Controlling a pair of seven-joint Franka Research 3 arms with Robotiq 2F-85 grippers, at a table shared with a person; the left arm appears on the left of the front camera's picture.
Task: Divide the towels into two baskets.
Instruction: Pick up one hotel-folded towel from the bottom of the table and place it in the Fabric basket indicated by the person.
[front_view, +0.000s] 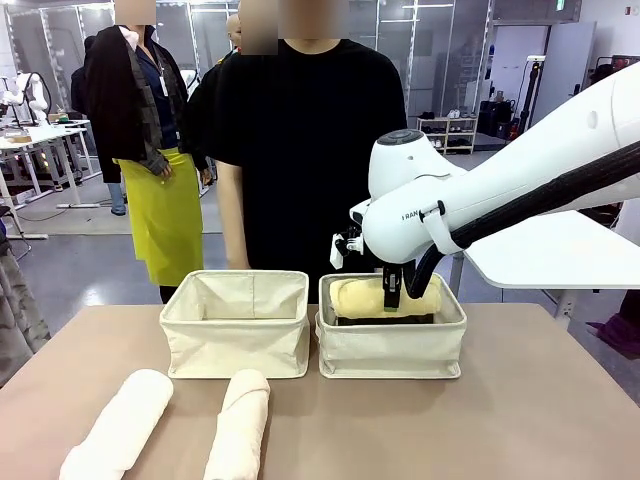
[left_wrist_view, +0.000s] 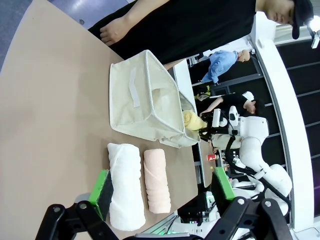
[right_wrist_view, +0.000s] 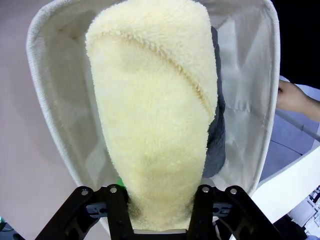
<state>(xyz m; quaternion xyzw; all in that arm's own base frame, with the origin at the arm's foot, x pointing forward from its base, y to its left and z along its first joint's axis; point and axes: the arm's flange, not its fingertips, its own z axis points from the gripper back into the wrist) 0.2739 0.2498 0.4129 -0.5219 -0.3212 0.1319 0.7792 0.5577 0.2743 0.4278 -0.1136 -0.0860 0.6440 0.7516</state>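
My right gripper (front_view: 392, 296) is shut on the pale yellow towel (front_view: 372, 294), holding it inside the right basket (front_view: 392, 352). In the right wrist view the yellow towel (right_wrist_view: 155, 115) fills the space between the fingers of that gripper (right_wrist_view: 162, 202), with the dark grey towel (right_wrist_view: 216, 135) beside it against the basket wall (right_wrist_view: 247, 75). The left basket (front_view: 237, 340) has no towel in it. The white towel (front_view: 120, 430) and the cream towel (front_view: 238, 425) lie on the table near the front. My left gripper (left_wrist_view: 162, 187) is open off to the side of the white towel (left_wrist_view: 125, 185) and the cream towel (left_wrist_view: 156, 180).
A person in black stands right behind the baskets, one hand (right_wrist_view: 295, 97) near the right basket's far side. The tan table (front_view: 540, 420) has free room at the front right. A white side table (front_view: 560, 250) stands at the right.
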